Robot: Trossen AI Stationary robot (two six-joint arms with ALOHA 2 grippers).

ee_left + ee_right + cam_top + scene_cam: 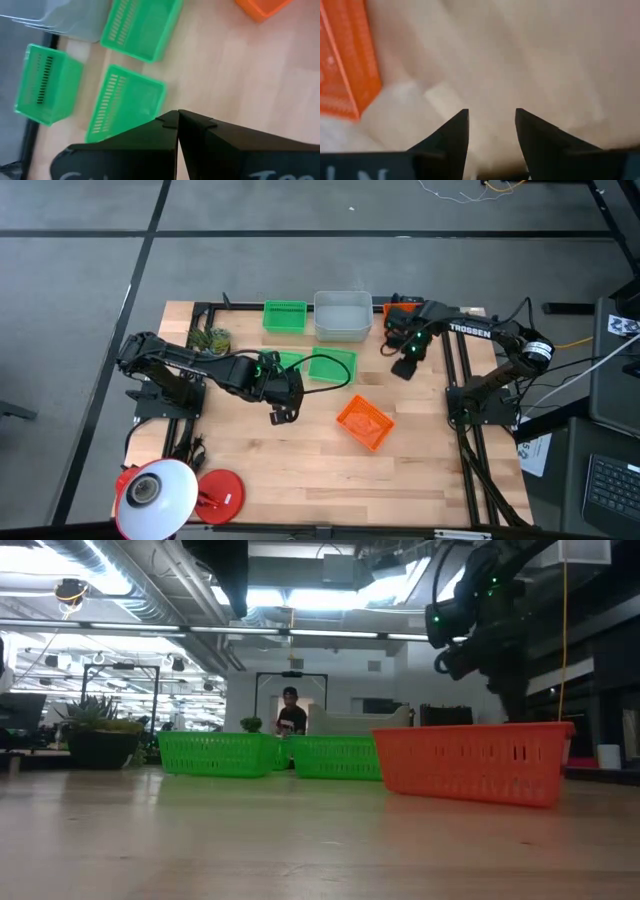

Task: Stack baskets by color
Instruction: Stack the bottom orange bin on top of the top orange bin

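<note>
Near the back orange basket [400,308], the right gripper [405,367] hangs with fingers apart and empty, so the lone orange basket [364,423] needs fetching next.

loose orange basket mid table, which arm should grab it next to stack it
Left, probably. The right gripper is open and empty beside the orange stack. The left gripper is about as close to the orange basket, but shut.

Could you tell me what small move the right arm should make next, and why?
Probably swing the right pincer, open and empty above bare wood, back to the right, so the left arm can reach the lone orange basket mid-table. Another orange basket sits at the back edge beside the grey-white basket, so the loose one likely belongs there.
</note>
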